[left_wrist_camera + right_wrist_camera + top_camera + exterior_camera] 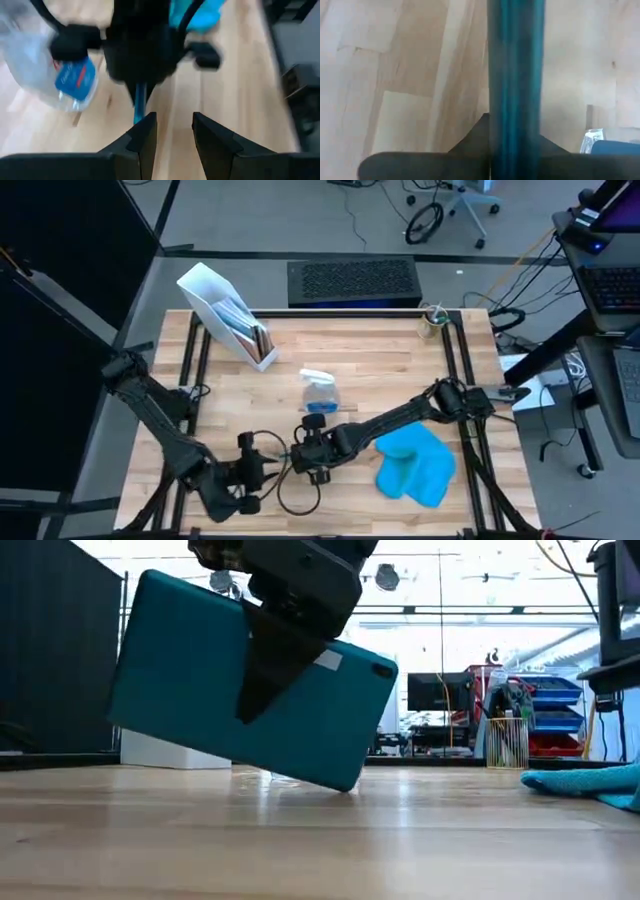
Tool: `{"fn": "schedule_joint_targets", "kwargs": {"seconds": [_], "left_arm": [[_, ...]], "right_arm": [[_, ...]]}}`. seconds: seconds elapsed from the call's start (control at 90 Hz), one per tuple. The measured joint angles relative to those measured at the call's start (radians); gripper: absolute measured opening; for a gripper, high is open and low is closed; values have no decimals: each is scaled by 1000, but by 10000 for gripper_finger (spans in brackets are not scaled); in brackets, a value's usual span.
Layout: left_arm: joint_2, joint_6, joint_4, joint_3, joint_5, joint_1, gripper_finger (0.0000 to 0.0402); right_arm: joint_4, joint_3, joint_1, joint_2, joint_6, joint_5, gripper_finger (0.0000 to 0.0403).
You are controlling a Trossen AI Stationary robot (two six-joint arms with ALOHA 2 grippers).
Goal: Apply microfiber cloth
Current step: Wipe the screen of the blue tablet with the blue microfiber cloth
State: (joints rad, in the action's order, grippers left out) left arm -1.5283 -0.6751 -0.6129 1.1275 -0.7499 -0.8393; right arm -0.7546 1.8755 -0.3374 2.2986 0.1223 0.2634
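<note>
Sky-blue microfiber cloth (415, 466) lies untouched at our right while our right gripper (318, 452) pinches the teal tablet (250, 690) upright and our left gripper (172, 132), fingers spread, waits beside it.

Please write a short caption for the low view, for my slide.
Right gripper holds a flat teal-faced tablet tilted on one corner; soft sky-blue microfiber cloth lies aside.

Bare table (400, 370) behind microfiber cloth (415, 465); spray bottle (320, 391) beside tablet (250, 690).
</note>
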Motion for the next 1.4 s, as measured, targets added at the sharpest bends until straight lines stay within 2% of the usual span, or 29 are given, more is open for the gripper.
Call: {"fn": "schedule_joint_targets", "kwargs": {"seconds": [0.256, 0.4, 0.589, 0.667, 0.744, 0.811, 0.856, 1.056, 1.167, 1.289, 1.4], "left_arm": [[-17, -19, -11, -86, -13, 41, 114], [-16, -12, 95, -145, -13, 85, 114], [-17, 142, 323, -208, 42, 153, 113], [-17, 159, 326, -209, 62, 173, 101], [-17, 188, 329, -209, 73, 185, 69], [-17, 222, 321, -210, 85, 190, 29], [-17, 230, 307, -211, 85, 192, 17], [-17, 200, 251, -211, 89, 189, 13], [-16, 209, 247, -235, 87, 177, 13], [-17, 219, 236, -276, 84, 146, 13], [-23, 241, 225, -307, 56, 101, 13]], "right_arm": [[8, -2, 3, 0, 2, -6, 11], [12, -2, 5, 0, 7, -6, 11], [15, -3, 5, 0, 13, -6, 11], [21, -3, 5, 0, 17, 1, 12], [33, -4, 5, 0, 25, 9, 20], [43, -4, 5, 0, 34, 5, 36], [50, -3, 5, 0, 34, 2, 52], [40, -9, 3, -37, 35, -13, 139], [7, -14, -1, -93, 64, -61, 185], [-15, -6, -24, -165, 107, -69, 220], [-33, -9, -64, -173, 118, -45, 239]]}}
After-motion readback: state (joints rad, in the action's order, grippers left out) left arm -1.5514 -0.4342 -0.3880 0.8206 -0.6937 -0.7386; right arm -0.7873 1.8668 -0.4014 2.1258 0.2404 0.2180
